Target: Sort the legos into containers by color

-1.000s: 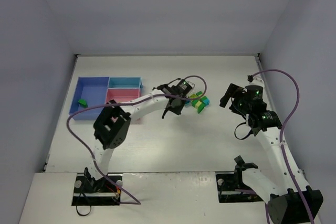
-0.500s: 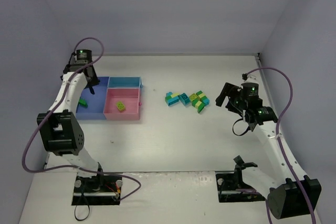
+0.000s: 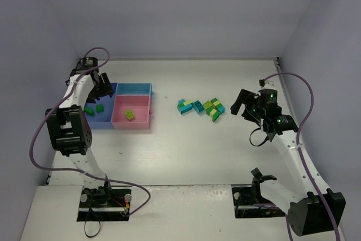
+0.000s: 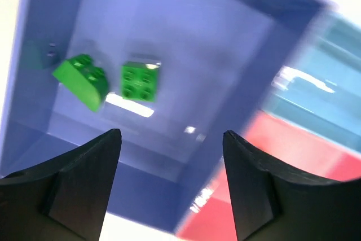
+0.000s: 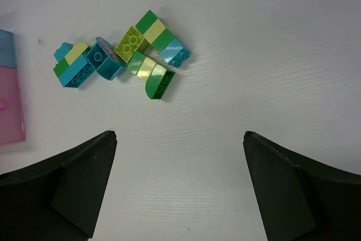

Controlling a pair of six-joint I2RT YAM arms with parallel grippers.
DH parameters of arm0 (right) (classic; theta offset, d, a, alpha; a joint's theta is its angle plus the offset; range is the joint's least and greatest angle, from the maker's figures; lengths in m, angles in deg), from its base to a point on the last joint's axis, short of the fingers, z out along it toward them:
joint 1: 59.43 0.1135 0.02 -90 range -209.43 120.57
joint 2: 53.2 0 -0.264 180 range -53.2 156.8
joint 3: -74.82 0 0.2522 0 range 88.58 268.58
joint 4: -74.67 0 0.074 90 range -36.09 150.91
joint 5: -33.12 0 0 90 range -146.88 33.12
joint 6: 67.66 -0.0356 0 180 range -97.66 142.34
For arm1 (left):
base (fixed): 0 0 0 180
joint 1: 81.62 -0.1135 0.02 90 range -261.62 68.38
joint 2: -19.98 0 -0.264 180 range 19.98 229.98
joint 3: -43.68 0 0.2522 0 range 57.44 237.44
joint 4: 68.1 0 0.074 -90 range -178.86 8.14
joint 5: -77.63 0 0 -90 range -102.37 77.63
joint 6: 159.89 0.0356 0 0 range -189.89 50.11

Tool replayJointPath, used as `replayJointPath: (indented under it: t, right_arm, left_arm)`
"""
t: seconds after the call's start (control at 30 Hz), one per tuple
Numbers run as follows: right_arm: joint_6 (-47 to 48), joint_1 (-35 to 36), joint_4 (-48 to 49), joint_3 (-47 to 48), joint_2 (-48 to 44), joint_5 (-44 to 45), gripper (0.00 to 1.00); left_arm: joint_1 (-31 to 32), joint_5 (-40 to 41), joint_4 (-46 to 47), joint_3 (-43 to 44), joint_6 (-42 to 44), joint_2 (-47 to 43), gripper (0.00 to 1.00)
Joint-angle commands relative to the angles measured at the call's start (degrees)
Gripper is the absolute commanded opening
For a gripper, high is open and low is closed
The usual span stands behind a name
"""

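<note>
The left gripper point(image 4: 171, 135) is held over the large, shallow blue plastic tray point(image 4: 225, 55) at the far left of the white table point(image 3: 186, 150). Its black fingers are spread wide, and nothing is held between them. Two dark green studded plastic bricks point(image 4: 140, 81) are seen on the floor of the blue tray, toward its left wall. One lies flat with its studs up; the other, just beside it on the left, is tipped over at an angle.

The square pink plastic tray point(image 3: 141, 104) is joined to the right side of the blue one, and a single yellow-green brick point(image 3: 130, 115) is seen lying inside it. The narrow light-blue plastic tray point(image 3: 134, 88) is joined along the far side of the pink one.

The right gripper point(image 5: 179, 136) is held above the right part of the table, well apart from the trays. Its fingers are likewise spread wide, with nothing between them.

Near the middle of the table, between the trays and the right gripper, a loose cluster of small bricks point(image 5: 146, 66) in dark green, yellow-green and teal lies on the bare surface. Several are pressed together or touching. A teal brick point(image 5: 104, 63) is seen toward the cluster's left end, and a dark green brick with a rounded end point(image 5: 158, 86) at its near edge.
</note>
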Motion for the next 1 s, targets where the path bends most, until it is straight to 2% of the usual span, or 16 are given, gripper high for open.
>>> replayJointPath:
  t: [0.0,0.07,0.23,0.3,0.4,0.53,0.77,0.97]
  right_arm:
    - [0.83,0.29,3.26,1.25,-0.81,-0.94,0.92]
    - [0.92,0.29,3.26,1.43,-0.54,-1.2,0.91]
    - [1.09,0.3,3.26,1.52,0.34,-0.85,0.91]
    - [0.83,0.47,3.26,1.61,0.69,-0.94,0.91]
    - [0.39,0.56,3.35,1.69,1.13,-0.68,0.92]
    - [-0.4,0.64,3.35,1.61,1.3,0.03,0.93]
    - [-1.37,0.65,3.09,-0.41,-1.59,0.38,0.93]
    - [-1.9,0.65,3.09,-2.08,-2.83,-0.15,0.93]
  left_arm:
    - [4.44,-4.35,-0.08,2.44,-0.65,-8.01,0.66]
    - [8.65,-4.09,0.01,2.09,-0.57,-10.81,0.66]
    - [25.61,-3.47,1.07,2.69,-6.09,-13.2,0.66]
    - [32.71,-3.3,0.46,4.97,-12.39,-11.36,0.67]
    - [40.02,-2.59,1.59,7.0,-21.53,-7.5,0.67]
    - [46.27,0.65,0.72,15.67,-27.28,2.32,0.7]
    - [48.31,0.22,1.14,26.15,-34.05,16.66,0.7]
    - [48.93,0.13,1.15,30.91,-36.77,23.18,0.7]
